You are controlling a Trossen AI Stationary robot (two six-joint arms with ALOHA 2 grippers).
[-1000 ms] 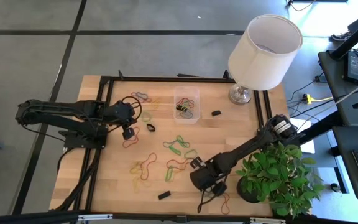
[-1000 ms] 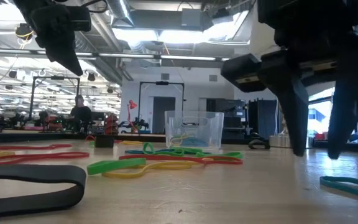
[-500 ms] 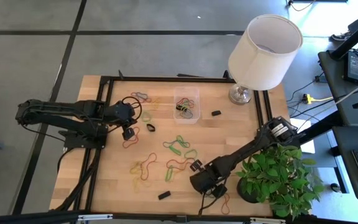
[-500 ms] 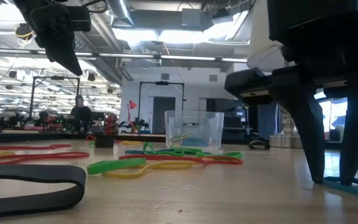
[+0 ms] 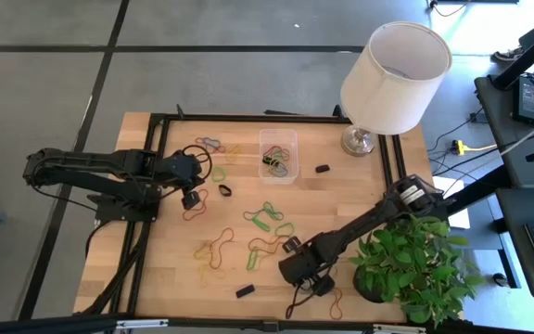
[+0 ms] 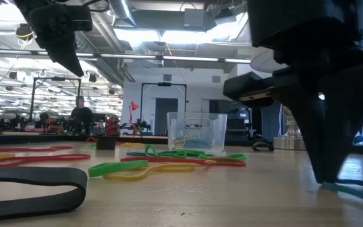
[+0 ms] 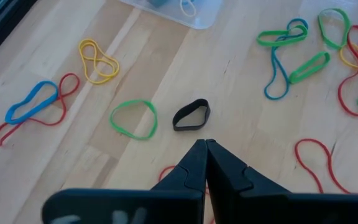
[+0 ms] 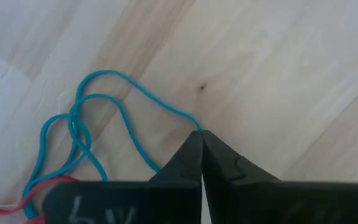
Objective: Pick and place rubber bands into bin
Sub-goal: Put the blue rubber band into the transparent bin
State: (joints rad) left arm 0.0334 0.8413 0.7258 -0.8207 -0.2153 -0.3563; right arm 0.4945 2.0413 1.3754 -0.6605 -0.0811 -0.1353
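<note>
1. Rubber bands (image 5: 265,219) lie scattered over the counter (image 5: 165,278); a few already sit in the bin (image 5: 278,156) at its far edge.
2. Right claw (image 8: 201,138) is down at the counter's near side, clenched on a teal band (image 8: 98,118), apparently pinching one strand.
3. Left claw (image 7: 205,148) hangs clenched and empty above a black band (image 7: 191,115), beside a green band (image 7: 133,117).

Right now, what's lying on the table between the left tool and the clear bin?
In the high view, a black rubber band and a green one lie between the left tool and the bin; a yellow one lies there too.
</note>
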